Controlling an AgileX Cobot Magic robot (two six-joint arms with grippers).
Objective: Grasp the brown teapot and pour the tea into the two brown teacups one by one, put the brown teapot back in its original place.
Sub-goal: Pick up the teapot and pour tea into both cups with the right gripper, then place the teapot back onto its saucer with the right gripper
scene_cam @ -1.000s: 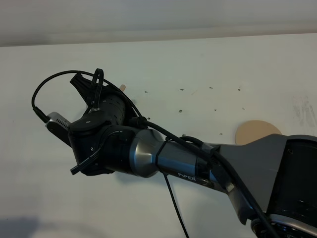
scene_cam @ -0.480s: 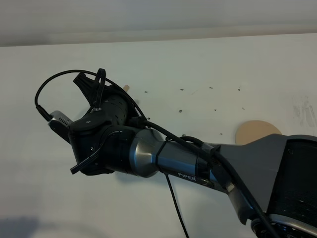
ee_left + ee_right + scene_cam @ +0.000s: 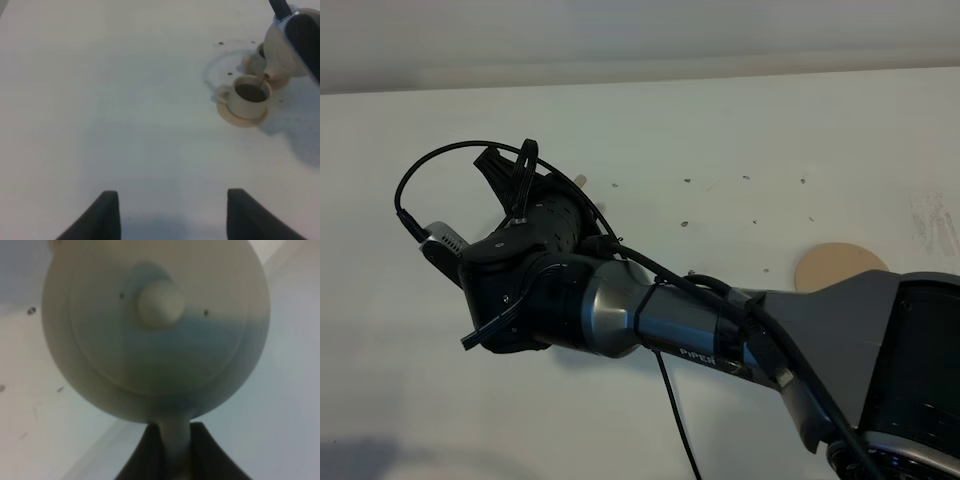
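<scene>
In the left wrist view the brown teapot (image 3: 280, 50) hangs tilted, its spout right over the nearer teacup (image 3: 249, 97), which holds dark tea and stands on its saucer (image 3: 235, 116). The second teacup (image 3: 254, 63) is just behind, partly hidden by the pot. My right gripper (image 3: 175, 452) is shut on the teapot's handle; the lid and knob (image 3: 160, 305) fill the right wrist view. From above, the right arm (image 3: 570, 300) hides the pot and cups; only a tan tip (image 3: 580, 180) shows. The large tan saucer (image 3: 840, 265) lies bare at right. My left gripper (image 3: 172, 217) is open and empty.
The white table (image 3: 740, 130) has several small dark specks (image 3: 685, 224) near its middle. A faint curved shadow (image 3: 222, 70) marks the surface beside the cups. The right arm's base (image 3: 910, 370) fills the lower right of the high view.
My right wrist and gripper have shifted slightly to the right with the teapot; the tan tip near the gripper moved the same way. The left gripper's earlier state is not shown.
</scene>
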